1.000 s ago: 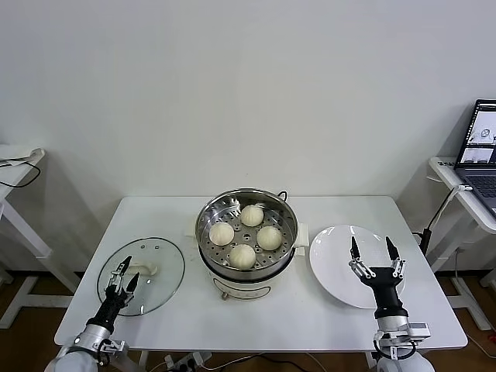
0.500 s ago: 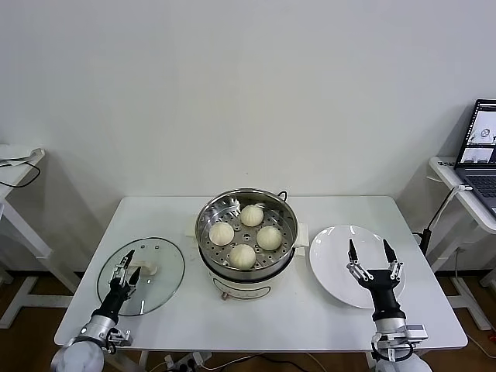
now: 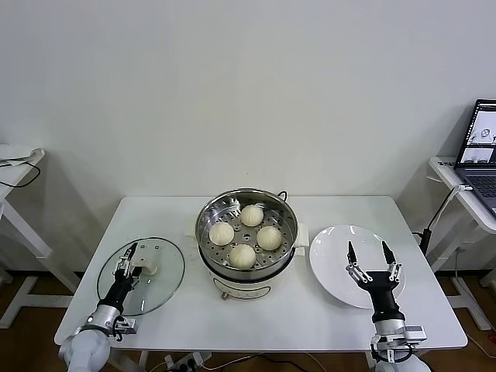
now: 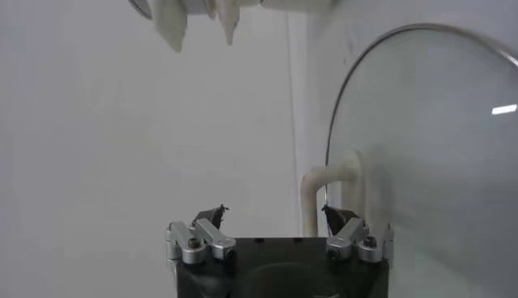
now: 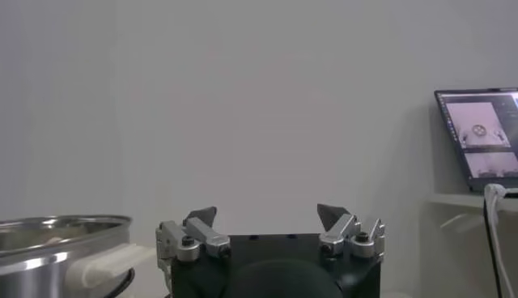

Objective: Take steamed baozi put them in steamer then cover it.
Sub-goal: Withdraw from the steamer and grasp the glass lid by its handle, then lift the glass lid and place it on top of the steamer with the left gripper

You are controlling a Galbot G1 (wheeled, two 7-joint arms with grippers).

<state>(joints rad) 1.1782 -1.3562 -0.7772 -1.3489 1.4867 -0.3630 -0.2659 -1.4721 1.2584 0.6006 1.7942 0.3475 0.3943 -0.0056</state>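
The steamer stands mid-table with several baozi on its perforated tray. No cover is on it. Its glass lid lies flat on the table's left side, with a cream handle. My left gripper hovers open over the lid, just short of the handle. In the left wrist view the handle rises close in front of one finger of the left gripper, with nothing between the fingers. My right gripper stands open and empty over the white plate. The right wrist view shows the right gripper and the steamer's rim.
The white plate right of the steamer holds nothing. A laptop sits on a side table at the far right, and another small table stands at the far left. A white wall rises behind the table.
My left gripper has moved forward over the lid, nearer its handle. The right gripper has kept its place over the plate. Both stay open.
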